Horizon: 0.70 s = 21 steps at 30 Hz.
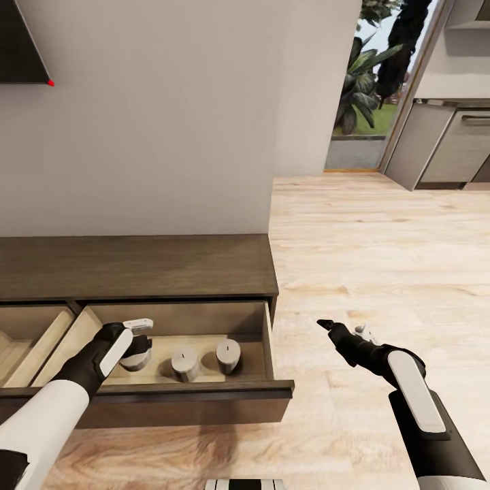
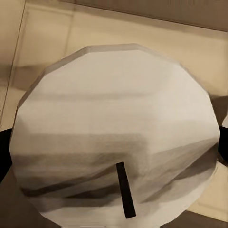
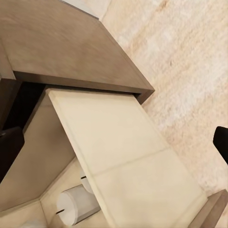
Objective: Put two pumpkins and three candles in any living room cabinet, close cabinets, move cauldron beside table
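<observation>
Setting: a living room wall with a long, low dark-brown cabinet (image 1: 136,265) against it, and pale wood floor (image 1: 381,258) running off toward a kitchen doorway

Drawer: the cabinet's right-hand drawer (image 1: 204,391) was pulled well out, so its light wooden inside lay open from above for loading; the drawer beside it also stood open

Candles already in: two stubby grey candles (image 1: 185,362) (image 1: 229,355) stood upright on the drawer floor, just beside each other, their dark wicks showing

Third candle: a third candle (image 1: 135,357) sat at the left of that row, under the left gripper; the left wrist view looked straight down on its round pale top and short black wick (image 2: 124,195)

Left gripper: the left gripper (image 1: 136,340) reached down into the drawer with dark fingers either side of the candle, probably to set it in line with the others; whether it was gripping or had let go, I could not tell

Right gripper: the right gripper (image 1: 340,332) hung over bare floor, well apart from the drawer, holding nothing, its fingers spread, seemingly kept out of the way

Pumpkins and cauldron: none to be seen from where I stood

Next, as I judged it: free the candle, lift clear, and the drawers remain to be pushed in
</observation>
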Available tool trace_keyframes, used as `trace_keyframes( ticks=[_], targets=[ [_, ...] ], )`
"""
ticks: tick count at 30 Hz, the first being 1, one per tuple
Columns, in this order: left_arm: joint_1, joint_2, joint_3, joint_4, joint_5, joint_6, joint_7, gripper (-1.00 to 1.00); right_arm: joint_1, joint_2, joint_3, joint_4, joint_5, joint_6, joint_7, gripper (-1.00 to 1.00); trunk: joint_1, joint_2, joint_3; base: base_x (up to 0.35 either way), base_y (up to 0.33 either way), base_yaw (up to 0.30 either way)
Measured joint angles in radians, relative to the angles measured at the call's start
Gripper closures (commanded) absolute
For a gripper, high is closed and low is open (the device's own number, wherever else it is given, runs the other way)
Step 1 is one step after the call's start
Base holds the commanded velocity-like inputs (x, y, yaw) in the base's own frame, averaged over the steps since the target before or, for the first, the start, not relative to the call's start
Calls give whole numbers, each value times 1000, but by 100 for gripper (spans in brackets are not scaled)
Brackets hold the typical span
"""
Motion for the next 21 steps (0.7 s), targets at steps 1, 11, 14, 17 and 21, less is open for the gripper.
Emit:
trace_keyframes(
  ticks=[1, 11, 14, 17, 21],
  targets=[
    [0, 0, 0, 1, 0, -5, 1, -100, 0, 0, 0, 0, 0, 0, 0, -100, 0, 0, 0, 0, 0, 0],
    [0, 2, 7, 7, 0, -15, 4, -100, 0, 0, 0, 0, 0, 0, 0, -100, 0, 0, 0, 0, 0, 0],
    [0, 3, 9, 8, 0, -15, 3, -100, 0, 0, 0, 0, 0, 0, 0, -100, 0, 0, 0, 0, 0, 0],
    [0, 3, 10, 9, 1, -15, 2, -100, 0, 0, 0, 0, 0, 0, 0, -100, 0, 0, 0, 0, 0, 0],
    [0, -1, 8, 9, 1, -15, 3, -100, 0, 0, 0, 0, 0, 0, 0, -100, 0, 0, 0, 0, 0, 0]
  ],
)
